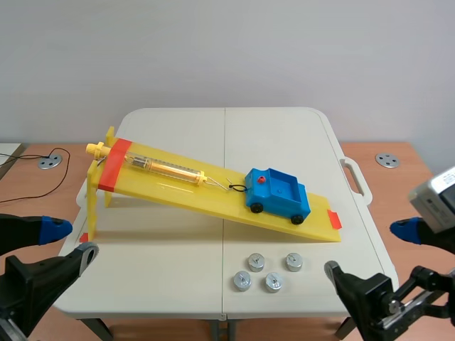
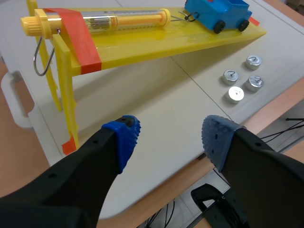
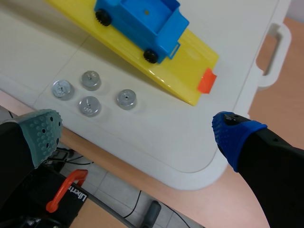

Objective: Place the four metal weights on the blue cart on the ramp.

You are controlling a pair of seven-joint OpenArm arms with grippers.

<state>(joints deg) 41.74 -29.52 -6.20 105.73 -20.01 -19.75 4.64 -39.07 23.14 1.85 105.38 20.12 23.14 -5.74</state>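
Lying ahead of fingers (image 3: 42,130) (untouched): weights (image 3: 89,105)

Left claw (image 2: 171,135) gapes over table (image 2: 156,104); four weights (image 2: 230,76) beside ramp (image 2: 156,42), cart (image 2: 218,12) atop

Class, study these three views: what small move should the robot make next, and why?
Probably lower the right gripper over the nearest weight. That gripper is open and holds nothing. All four weights lie on the table in front of the ramp, somewhat toward that arm's side, and the cart has nothing in its bed.
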